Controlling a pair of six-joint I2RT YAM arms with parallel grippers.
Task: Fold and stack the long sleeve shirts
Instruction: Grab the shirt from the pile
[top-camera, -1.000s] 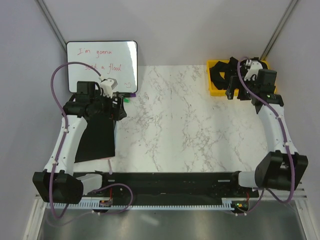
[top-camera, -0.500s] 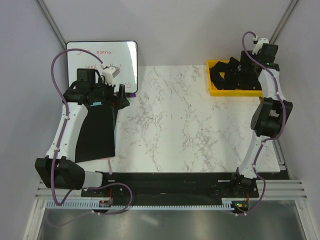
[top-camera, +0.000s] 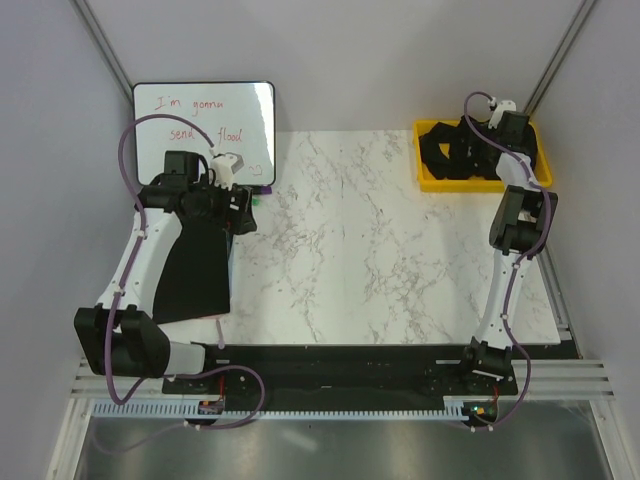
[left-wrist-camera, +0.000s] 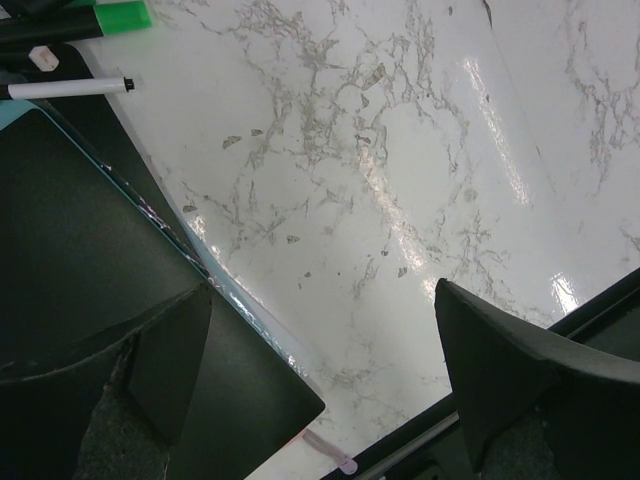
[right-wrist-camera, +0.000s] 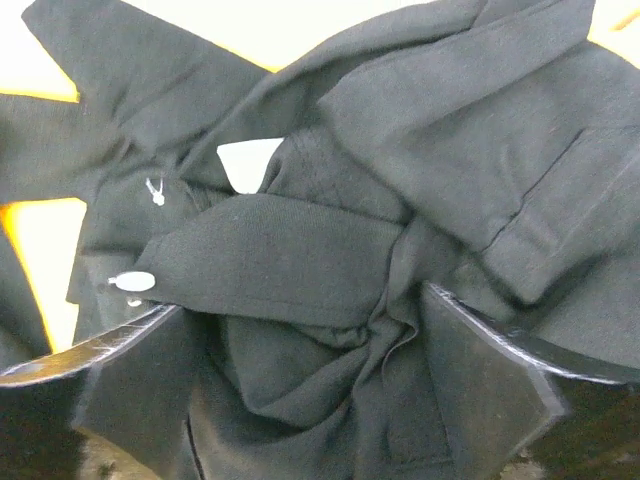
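**Place:** robotics lab, enclosed test cell.

**Evidence:**
- Two white-and-black arms, the left arm (top-camera: 145, 255) and the right arm (top-camera: 505, 285), are bolted side by side to a black rail (top-camera: 340, 358). The rail runs along the near edge of a marble-patterned bench (top-camera: 360, 250).
- Purple cables (top-camera: 123, 165) loop along both arms.
- Bare grey walls (top-camera: 340, 60) close in the back and sides, with metal struts (top-camera: 103, 40) in the corners.
- A whiteboard (top-camera: 205, 110) with red handwriting is propped at the back left.
- A white marker (left-wrist-camera: 65, 88) lies on the bench's left side.
- A yellow bin (top-camera: 470, 186) sits at the back right.
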